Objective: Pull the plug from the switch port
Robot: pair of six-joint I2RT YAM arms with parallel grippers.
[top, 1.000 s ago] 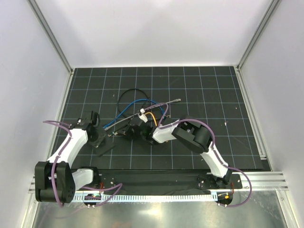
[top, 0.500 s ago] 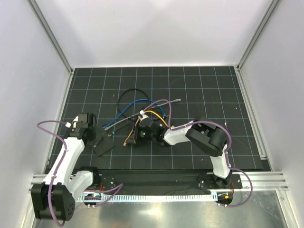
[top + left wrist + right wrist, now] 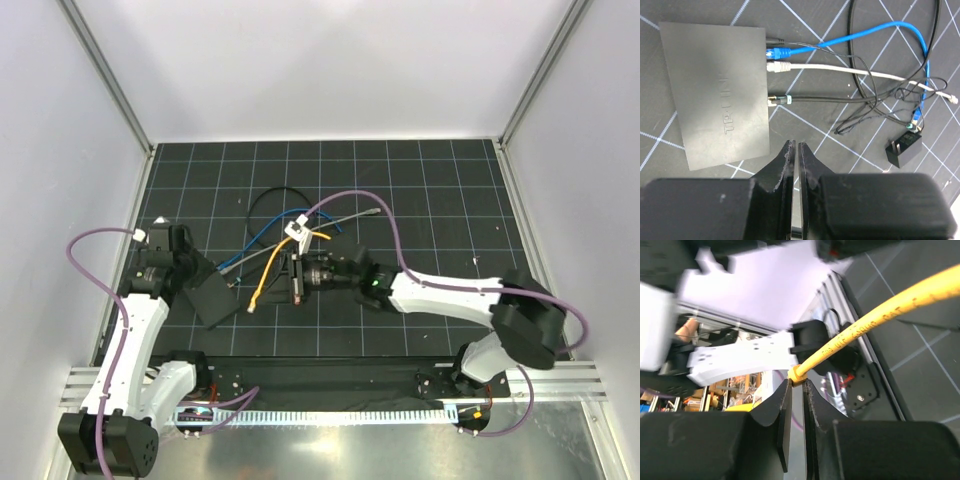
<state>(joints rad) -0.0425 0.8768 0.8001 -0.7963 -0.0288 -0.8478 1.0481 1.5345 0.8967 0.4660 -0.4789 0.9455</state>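
Note:
The switch [image 3: 715,90] is a flat black box on the gridded floor, also in the top view [image 3: 212,298]. A blue plug [image 3: 779,52], a white plug [image 3: 779,67] and a black lead [image 3: 777,100] sit in its sockets. My right gripper [image 3: 796,382] is shut on the boot end of the yellow cable [image 3: 875,315]. In the top view it [image 3: 297,278] is right of the switch, and the yellow cable [image 3: 268,275] hangs clear of the sockets. My left gripper [image 3: 795,146] is shut and empty, just off the switch's corner.
A small black block [image 3: 902,150] lies right of the switch among thin black wires. Blue [image 3: 262,250], grey [image 3: 350,215] and black [image 3: 275,195] cables loop behind the grippers. The enclosure's left wall stands close to the left arm.
My right arm has stretched out and turned, and the yellow cable is still bent with its loose end near the switch. My left gripper has drawn back to the left.

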